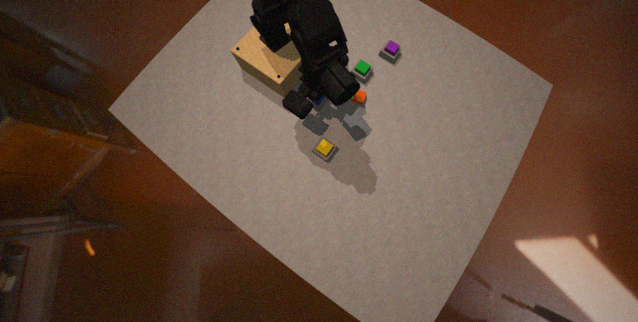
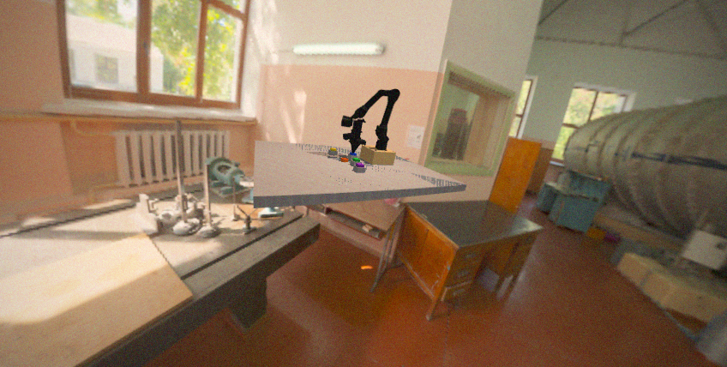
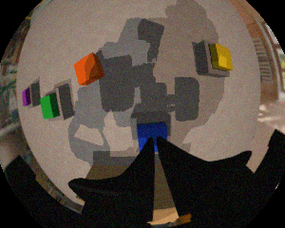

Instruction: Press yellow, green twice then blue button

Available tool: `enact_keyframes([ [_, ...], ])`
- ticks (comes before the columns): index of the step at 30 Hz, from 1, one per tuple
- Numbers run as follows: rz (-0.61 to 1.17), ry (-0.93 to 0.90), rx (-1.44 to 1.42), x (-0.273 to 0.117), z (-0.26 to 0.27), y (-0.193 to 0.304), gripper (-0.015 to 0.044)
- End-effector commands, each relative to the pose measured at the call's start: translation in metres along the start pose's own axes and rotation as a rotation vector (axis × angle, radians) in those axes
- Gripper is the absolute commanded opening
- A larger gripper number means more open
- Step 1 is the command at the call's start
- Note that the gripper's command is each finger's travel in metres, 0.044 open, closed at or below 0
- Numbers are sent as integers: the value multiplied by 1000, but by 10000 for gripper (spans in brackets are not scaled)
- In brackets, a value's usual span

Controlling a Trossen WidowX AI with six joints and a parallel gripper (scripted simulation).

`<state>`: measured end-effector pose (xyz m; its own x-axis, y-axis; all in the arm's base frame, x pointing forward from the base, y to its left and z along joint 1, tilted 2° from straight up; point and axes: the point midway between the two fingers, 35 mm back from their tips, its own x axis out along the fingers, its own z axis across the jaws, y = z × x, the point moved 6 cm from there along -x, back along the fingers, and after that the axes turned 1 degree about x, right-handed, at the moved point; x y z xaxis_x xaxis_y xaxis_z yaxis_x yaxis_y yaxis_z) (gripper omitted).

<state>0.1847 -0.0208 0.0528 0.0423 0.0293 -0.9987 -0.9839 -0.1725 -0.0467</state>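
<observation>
Looking across the wrist view from left to right, we meet the purple button [image 3: 27, 95] at about 9 o'clock, then the green button [image 3: 49, 105] just beside it, then the orange block [image 3: 89, 68] at 10 o'clock, the blue button [image 3: 152, 135] close under the centre, and the yellow button [image 3: 221, 57] at 2 o'clock. The gripper [image 3: 157, 144] has its jaws together with nothing between them, and the tips point at the near edge of the blue button. We judge that the blue press, the last step, is the one in hand. What can go wrong: the tips meet only the edge of the cap and slip off, so it does not bottom out. In the top view the orange block [image 1: 359, 96] lies near the wrist, so a sideways drift could move it by mistake.
</observation>
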Motion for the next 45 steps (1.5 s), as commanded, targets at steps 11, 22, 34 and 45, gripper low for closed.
enact_keyframes([
  [11,3,-6,-1,10,1,2,20],
  [22,3,-6,-1,10,1,2,20],
  [34,2,-6,-1,-29,11,-11,99],
  [45,-2,-15,-1,-66,132,-73,387],
])
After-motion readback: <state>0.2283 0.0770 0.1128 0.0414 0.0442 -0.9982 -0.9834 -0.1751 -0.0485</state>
